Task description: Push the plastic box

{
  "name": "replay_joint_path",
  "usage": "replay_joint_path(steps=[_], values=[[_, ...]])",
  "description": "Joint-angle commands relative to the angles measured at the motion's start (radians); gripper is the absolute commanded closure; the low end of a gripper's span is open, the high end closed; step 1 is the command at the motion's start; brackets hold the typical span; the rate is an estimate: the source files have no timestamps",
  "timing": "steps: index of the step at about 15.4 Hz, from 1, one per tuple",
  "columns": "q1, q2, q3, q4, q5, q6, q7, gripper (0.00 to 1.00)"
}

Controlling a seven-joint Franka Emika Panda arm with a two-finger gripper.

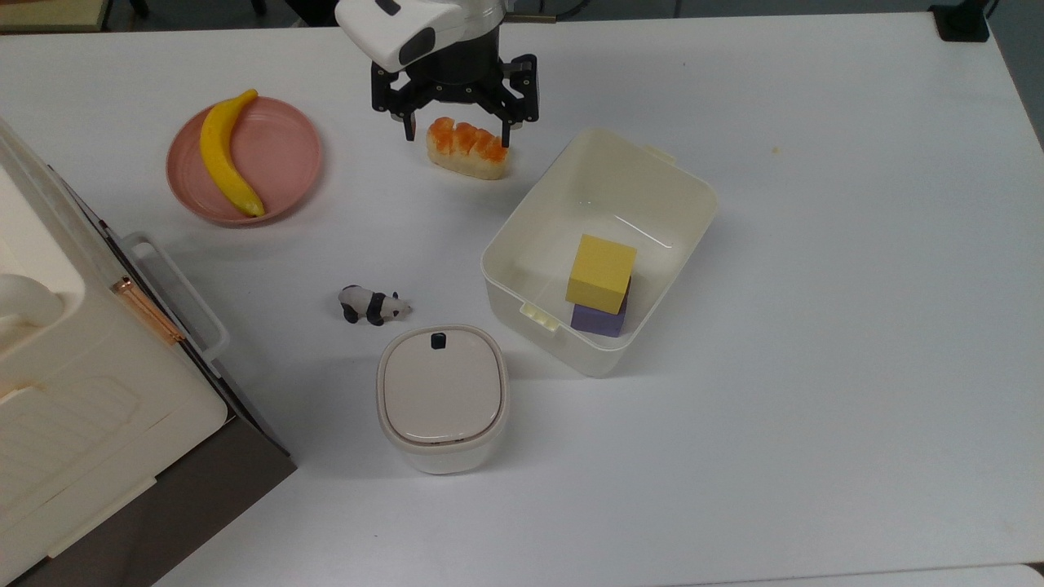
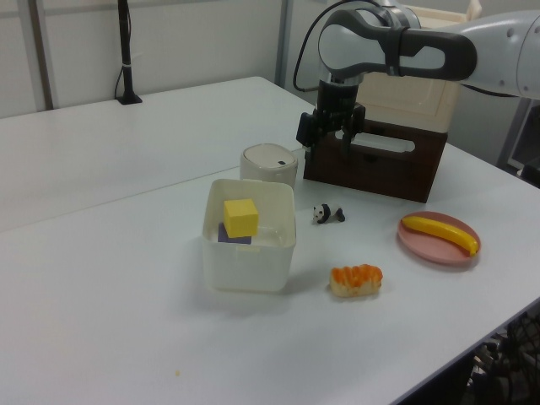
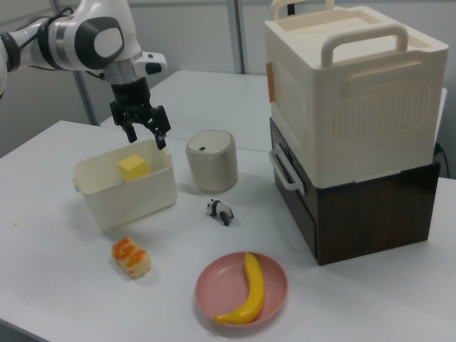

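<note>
Cream-white plastic box point(image 1: 608, 196) sits lidless near the middle of the white table point(image 1: 816, 326), set at an angle in the top view; inside it, at the end nearer the top view's bottom, a yellow block point(image 1: 601, 273) rests on a purple block point(image 1: 598, 319); small tabs show on its short rims. Over the table, the Franka arm's black gripper point(image 1: 457, 134) hangs with its two fingers spread wide and holding nothing; in the top view it stands above a bread-like toy with an orange top point(image 1: 468, 148), just off the box's upper left corner; in the right view it appears above the box's far rim, and it hangs high over the bread toy. To the top view's left, a pink plate point(image 1: 281, 163) carries a yellow banana point(image 1: 226, 155); below that, a small panda figure point(image 1: 373, 306) stands on the bare table, with a rounded-square container with a beige lid point(image 1: 442, 395) just beside it and close to the box's lower left corner, apart from it. At the top view's left edge stands a big cream case with a handle point(image 3: 356, 92), stacked on a dark brown base point(image 3: 370, 210) in the right view.
</note>
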Motion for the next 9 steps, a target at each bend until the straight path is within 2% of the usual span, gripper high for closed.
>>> replay_joint_path(steps=[1,9], values=[[-0.011,-0.038,0.009,-0.036,0.01,-0.018,-0.036,0.0],[-0.012,-0.038,0.0,-0.036,0.01,-0.027,-0.062,0.0]])
